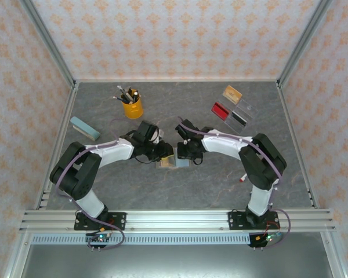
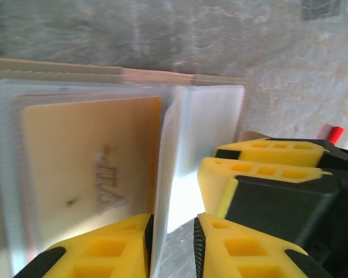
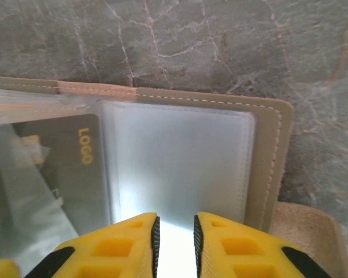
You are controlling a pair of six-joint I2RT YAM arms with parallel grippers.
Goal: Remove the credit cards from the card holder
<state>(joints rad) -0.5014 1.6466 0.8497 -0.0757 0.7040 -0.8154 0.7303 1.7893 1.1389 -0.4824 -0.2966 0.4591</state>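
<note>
Item, left pincer (image 2: 173,225): part open, around a clear sleeve (image 2: 185,145) of the card holder (image 3: 271,145). Right pincer (image 3: 175,220): likewise part open, over an empty sleeve. I see the holder open mid-surface (image 1: 220,185), with the tan-orange card (image 2: 87,179) and black card (image 3: 64,156) inside, and loose cards (image 1: 221,110) at 1 o'clock.

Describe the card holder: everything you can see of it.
The card holder lies open and flat on the grey table. Its cover looks like tan-olive leather with pale stitching; inside are clear plastic sleeves. One sleeve holds a tan-orange card, another a black card printed LOGO. The left gripper is part open around an upright sleeve leaf; the right gripper is part open over an empty sleeve.
</note>
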